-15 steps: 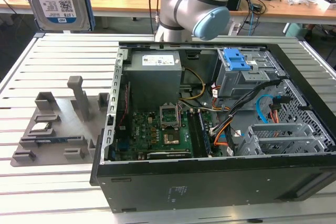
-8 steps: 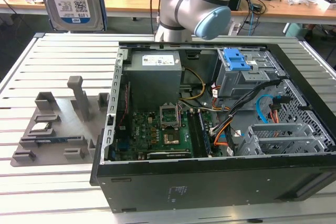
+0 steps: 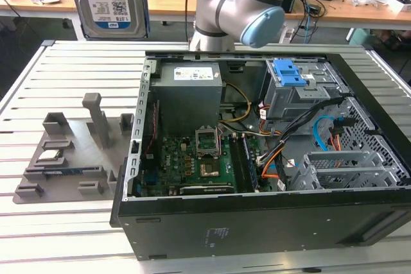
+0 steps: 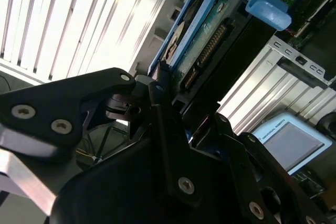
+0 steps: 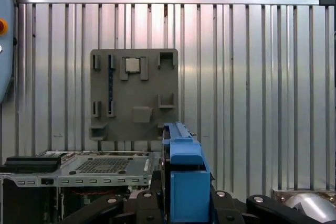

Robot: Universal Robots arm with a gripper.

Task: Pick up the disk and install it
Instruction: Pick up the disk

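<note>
Pickup is looking done: disk [image 3: 112, 1] is hanging in the air, label facing the cam, at the exterior view's upper left. It's well apart from the open case [image 3: 257, 235] & above the table [image 3: 38, 235]. Install not yet done, since disk isn't sitting in any bay of the case. Arm [image 3: 241, 8] is reaching up behind the case. Gripper [image 5: 186, 205] is clamping the disk by its blue frame. In both wrist views black fingers [image 4: 164, 116] are pressing on either side w/ no gap showing, so jaws are standing just a disk-thickness apart. In the first wrist view the disk is hovering edge-on near the case rim, w/ grey holder [image 5: 134, 95] lying on the table beyond.
</note>
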